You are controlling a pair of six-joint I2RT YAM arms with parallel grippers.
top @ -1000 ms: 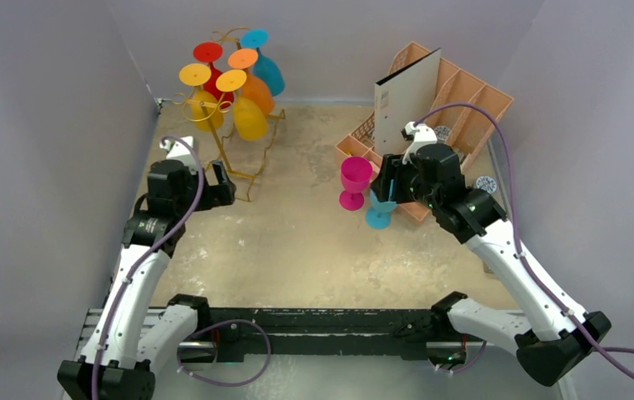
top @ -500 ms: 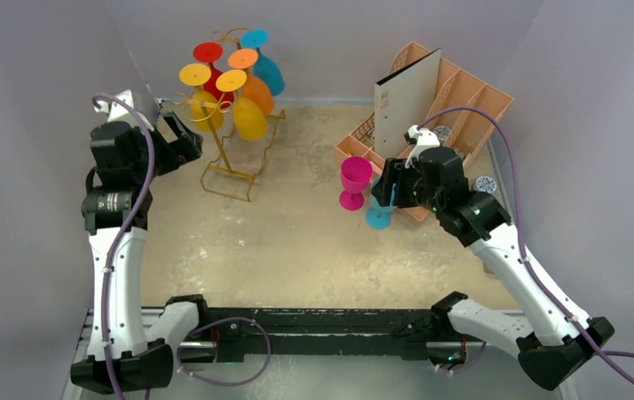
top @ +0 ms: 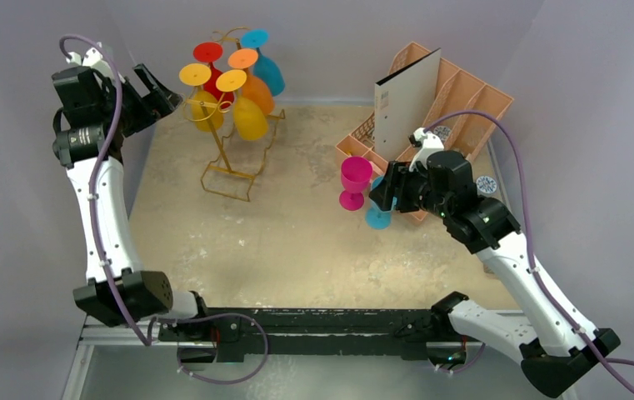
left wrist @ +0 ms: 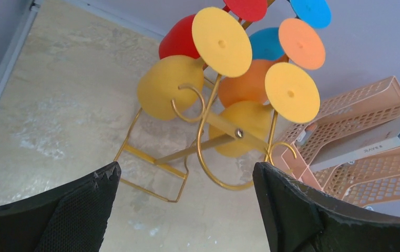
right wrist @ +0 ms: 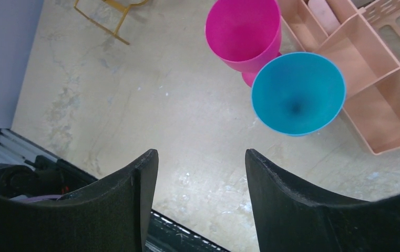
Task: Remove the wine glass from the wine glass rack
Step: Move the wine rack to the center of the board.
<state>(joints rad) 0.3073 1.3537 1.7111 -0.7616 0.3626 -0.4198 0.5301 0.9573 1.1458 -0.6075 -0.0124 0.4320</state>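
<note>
Wine glass rack (top: 223,152) unmoved; left gripper (top: 166,93) has risen beside it.

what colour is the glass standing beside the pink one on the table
That glass is turquoise blue, seen best in the right wrist view.

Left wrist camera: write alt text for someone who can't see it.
A gold wire rack holds upside-down yellow, red, orange and blue wine glasses, framed by the black fingers of the open left gripper. A peach organiser sits at the right on the table.
</note>
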